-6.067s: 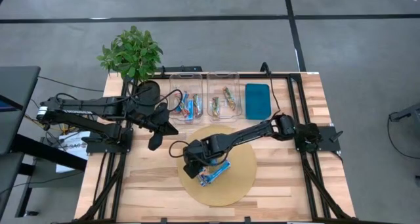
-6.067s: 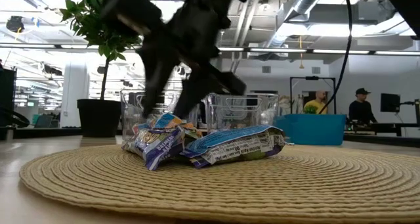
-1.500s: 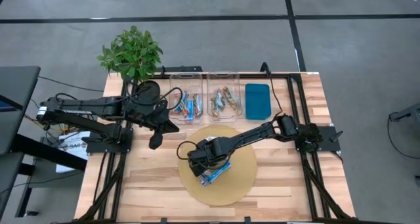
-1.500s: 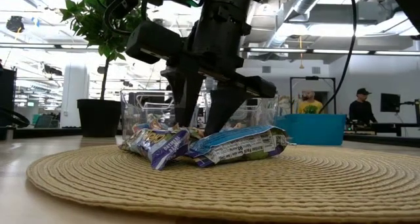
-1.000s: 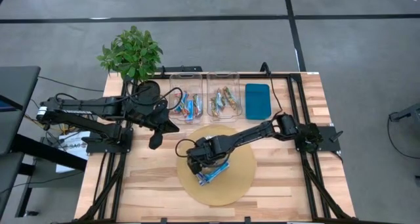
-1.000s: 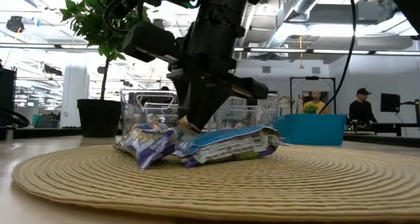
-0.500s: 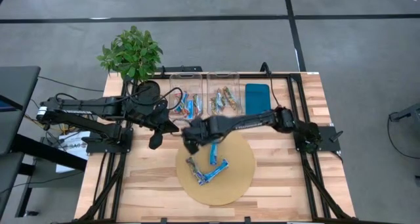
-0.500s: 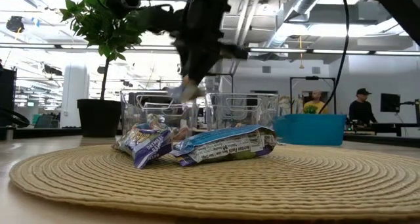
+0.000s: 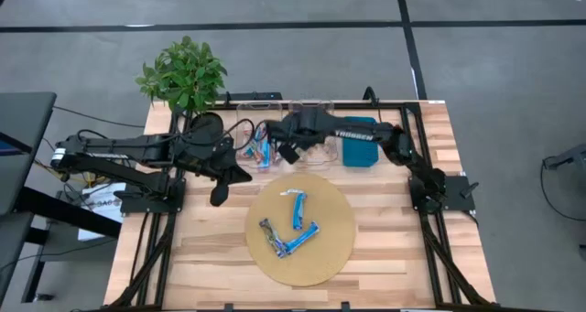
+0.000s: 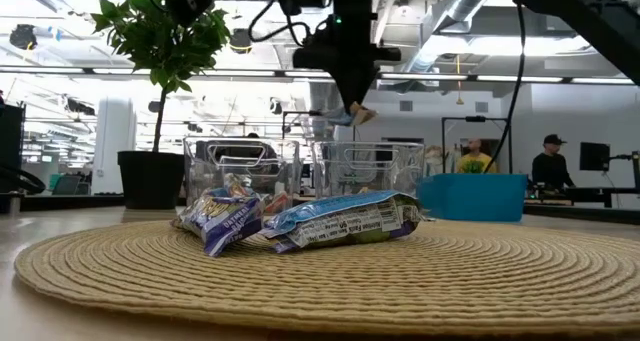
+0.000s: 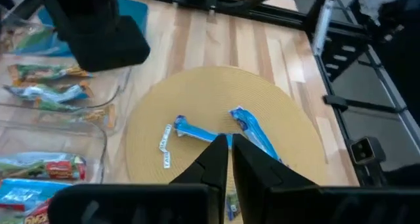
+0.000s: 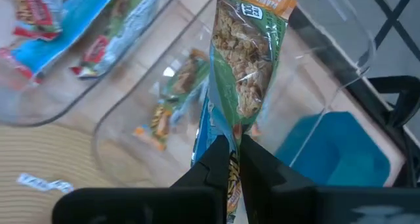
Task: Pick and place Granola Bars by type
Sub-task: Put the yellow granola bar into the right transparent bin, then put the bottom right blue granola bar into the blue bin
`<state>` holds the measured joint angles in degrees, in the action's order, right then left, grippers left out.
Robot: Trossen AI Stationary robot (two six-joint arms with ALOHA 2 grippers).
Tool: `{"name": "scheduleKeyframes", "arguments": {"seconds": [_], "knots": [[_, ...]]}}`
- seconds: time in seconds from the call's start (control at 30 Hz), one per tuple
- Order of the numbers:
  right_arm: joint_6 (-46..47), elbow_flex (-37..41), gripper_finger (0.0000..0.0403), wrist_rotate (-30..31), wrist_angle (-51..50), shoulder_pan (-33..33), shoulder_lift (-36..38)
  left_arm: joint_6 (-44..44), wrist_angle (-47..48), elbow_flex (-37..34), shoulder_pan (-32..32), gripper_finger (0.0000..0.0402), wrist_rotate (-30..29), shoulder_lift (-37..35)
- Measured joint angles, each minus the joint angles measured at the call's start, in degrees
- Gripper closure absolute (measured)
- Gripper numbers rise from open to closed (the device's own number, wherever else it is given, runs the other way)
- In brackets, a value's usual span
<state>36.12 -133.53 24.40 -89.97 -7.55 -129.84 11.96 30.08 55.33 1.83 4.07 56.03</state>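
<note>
My right gripper [image 9: 291, 153] hangs over the two clear bins at the table's far side, shut on a green-and-orange granola bar [image 12: 246, 73]. In the low view this bar [image 10: 354, 114] shows high above the bins. Three bars stay on the round woven mat [image 9: 330, 257]: two blue ones [image 9: 298, 209] [image 9: 300, 242] and a purplish one [image 9: 269, 231]. The left bin [image 9: 245, 147] holds blue and red bars, the right bin [image 12: 131, 112] green and orange ones. My left gripper [image 9: 220, 194] waits shut left of the mat. My right gripper pinches one end of the green-and-orange bar [image 12: 228, 129] between its two fingers. The fingers come from above, pointing down. The bar is lifted clear and hangs below the fingers, above the bin with green and orange bars.
A solid teal tray [image 9: 360, 152] lies right of the bins. A potted plant [image 9: 183, 74] stands at the far left corner. Bare wood shows on the near and right parts of the table [image 9: 403, 257].
My right gripper has risen from the mat with the green-and-orange bar and swung toward the far edge, over the bins. The bars left on the mat, bunched under the gripper before, now lie spread apart.
</note>
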Motion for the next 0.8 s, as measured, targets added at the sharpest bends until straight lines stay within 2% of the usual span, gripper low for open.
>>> {"name": "scheduleKeyframes", "arguments": {"seconds": [0.17, 0.3, 0.6, 0.8], "knots": [[-4.9, 0.0, 0.0382, -0.4, 0.0, -4.1, 0.0, 1.4, -0.2, 0.0, 0.0, 0.0386, -1.6, 0.1], [-7.0, 0.0, 0.0357, -1.1, 0.0, -6.9, 0.0, 3.0, -0.6, 0.0, 0.0, 0.0386, -2.0, 0.1], [-14.3, 0.1, 0.0259, -4.0, 0.0, -9.8, 0.0, 3.9, -0.6, 0.0, -0.1, 0.0386, -3.5, 0.1], [-21.6, 0.2, 0.02, -4.9, 2.6, -6.1, 2.6, 5.3, -0.7, 0.0, -0.1, 0.0386, -3.4, 0.1]]}}
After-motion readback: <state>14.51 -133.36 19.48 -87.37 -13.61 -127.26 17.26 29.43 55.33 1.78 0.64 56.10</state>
